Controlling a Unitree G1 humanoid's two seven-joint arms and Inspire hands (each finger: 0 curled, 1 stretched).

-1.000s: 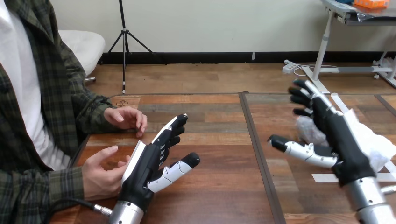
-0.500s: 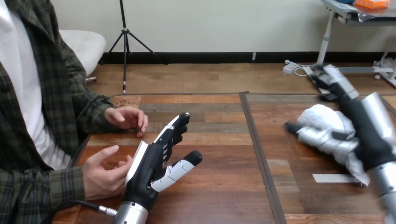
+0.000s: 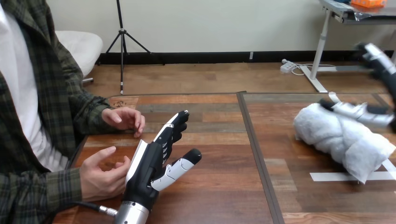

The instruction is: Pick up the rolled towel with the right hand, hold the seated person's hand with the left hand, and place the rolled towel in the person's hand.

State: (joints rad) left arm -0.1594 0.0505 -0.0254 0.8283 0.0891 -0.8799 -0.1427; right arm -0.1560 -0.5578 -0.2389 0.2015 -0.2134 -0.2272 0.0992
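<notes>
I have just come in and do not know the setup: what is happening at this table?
The rolled towel lies on the table at the right. The robot's right hand is open above it, thumb at its top, not gripping. The left hand is open too, its back beside the person's nearer hand, not holding it. The person's other hand is held just above the table.

On the table [image 3: 219, 191] we find the towel [image 3: 343, 140] lying at the right, its near end over a strip of tape [image 3: 327, 177], and our right hand [image 3: 362, 112] just behind it. At the left stands our left hand [image 3: 149, 165], the person's nearer hand [image 3: 100, 175] against its left side and their other hand [image 3: 123, 119] farther back.
</notes>
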